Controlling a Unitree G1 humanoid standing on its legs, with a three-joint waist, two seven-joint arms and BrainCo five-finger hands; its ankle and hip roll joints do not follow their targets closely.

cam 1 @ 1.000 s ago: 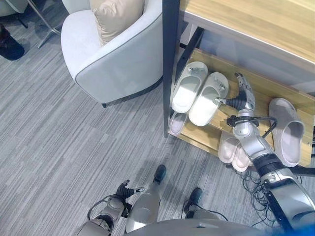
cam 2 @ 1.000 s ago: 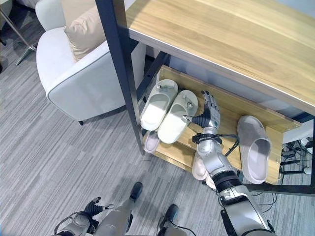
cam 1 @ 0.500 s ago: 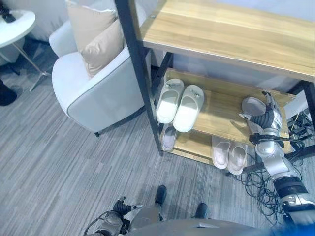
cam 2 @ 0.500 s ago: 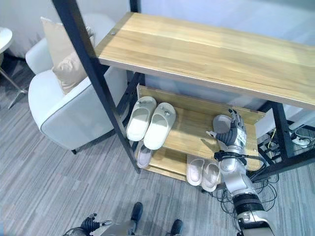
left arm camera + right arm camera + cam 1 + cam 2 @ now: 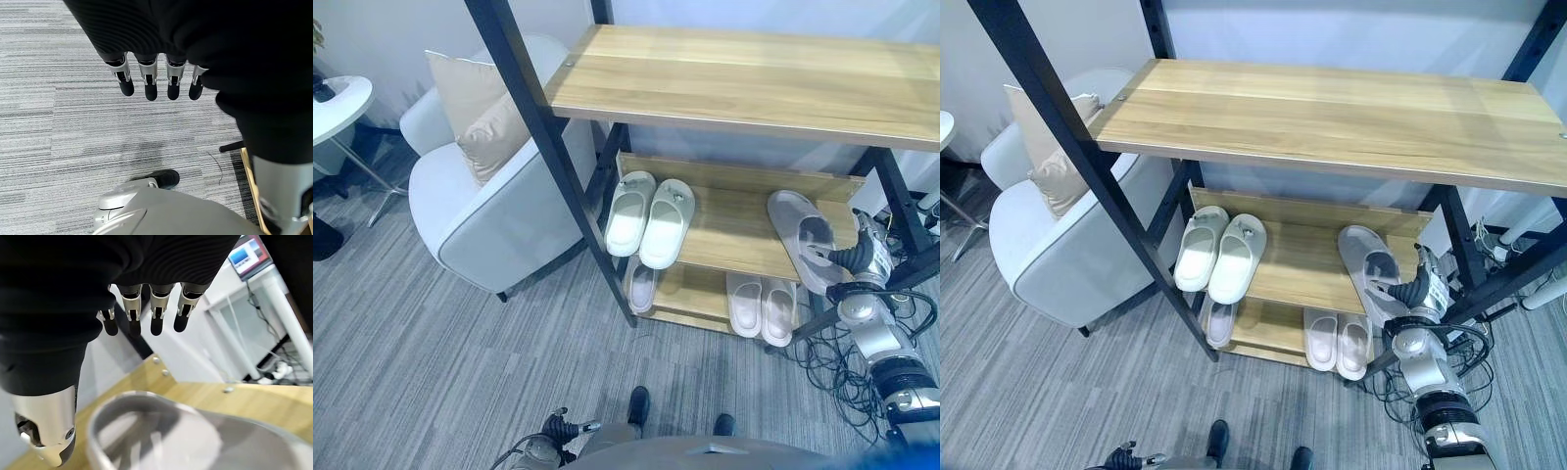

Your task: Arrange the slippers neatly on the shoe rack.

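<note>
Left hand [image 5: 156, 83] hangs idle, fingers relaxed, over grey carpet [image 5: 431, 343]. White slipper pair [image 5: 649, 208] sits squared on the wood-and-black-steel shoe rack's [image 5: 734, 235] middle shelf, left end. Far right, grey foam slipper [image 5: 806, 239] lies skewed, heel overhanging; right hand [image 5: 862, 257], fingers straight and loosely spread, sits at that heel, probably about to grasp it.

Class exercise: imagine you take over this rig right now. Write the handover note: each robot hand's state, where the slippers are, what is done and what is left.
Right robot hand: open, at the heel end of the grey slipper, which lies at an angle on the right of the middle shelf.
Left robot hand: open, idle over the carpet.
Done: white pair side by side on the middle shelf's left; pale pair and a single slipper on the bottom shelf.
Left: straighten the grey slipper. No mate for it is visible.
</note>
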